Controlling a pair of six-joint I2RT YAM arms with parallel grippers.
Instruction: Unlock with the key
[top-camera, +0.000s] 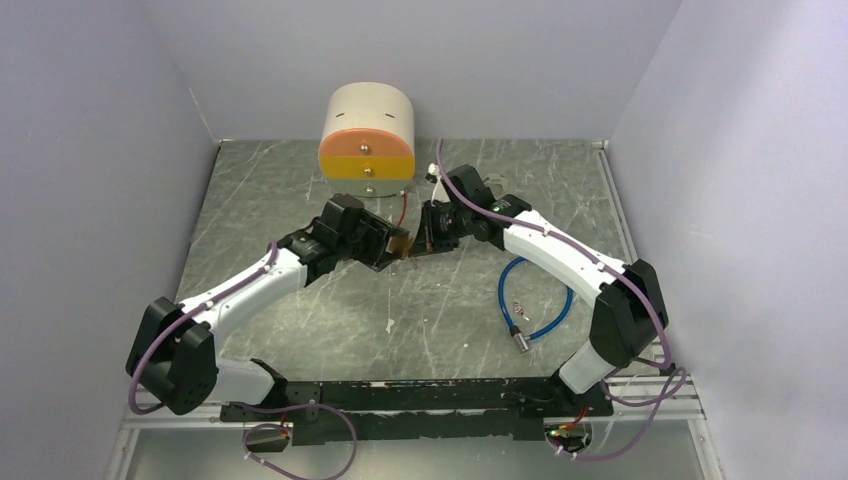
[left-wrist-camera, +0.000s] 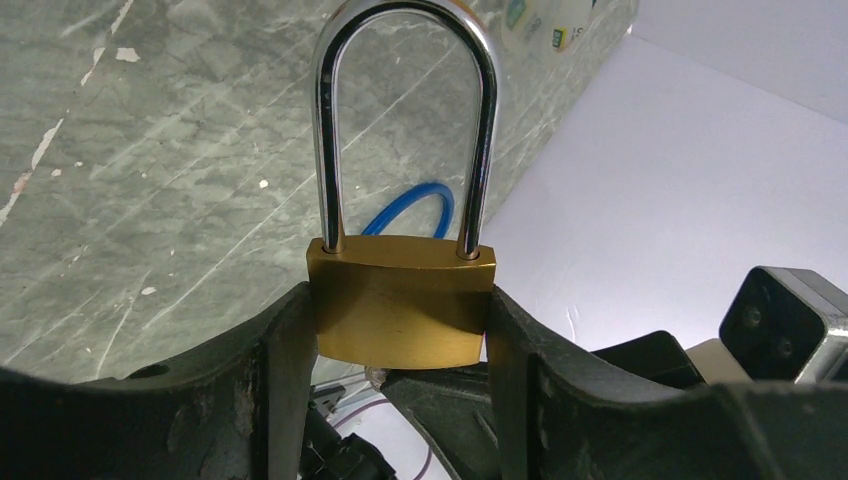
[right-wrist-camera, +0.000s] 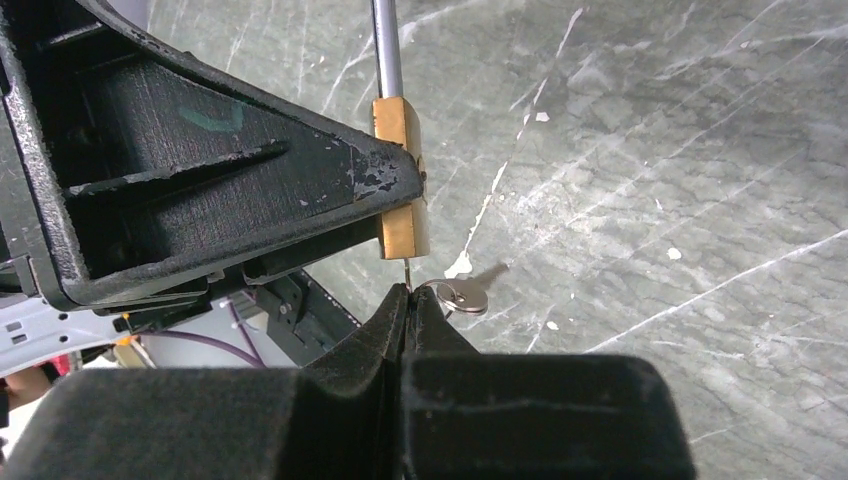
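While the top view shows both arms meeting mid-table, the small brass padlock with a long steel shackle (top-camera: 401, 243) sits between the left gripper (top-camera: 390, 246) and the right gripper (top-camera: 429, 239). From the left wrist, that gripper clamps the lock body, shackle toward 12 o'clock, both legs seated: not yet unlocked. From the right wrist, the right gripper pinches the thin silver key (right-wrist-camera: 406, 272), its tip at the lock's underside; insertion depth unclear, and turning remains

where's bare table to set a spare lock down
Bare table lies between the padlock and the base rail, and left of the drum. Crowded mid-table, where left gripper, key and right gripper meet, and at the blue cable.
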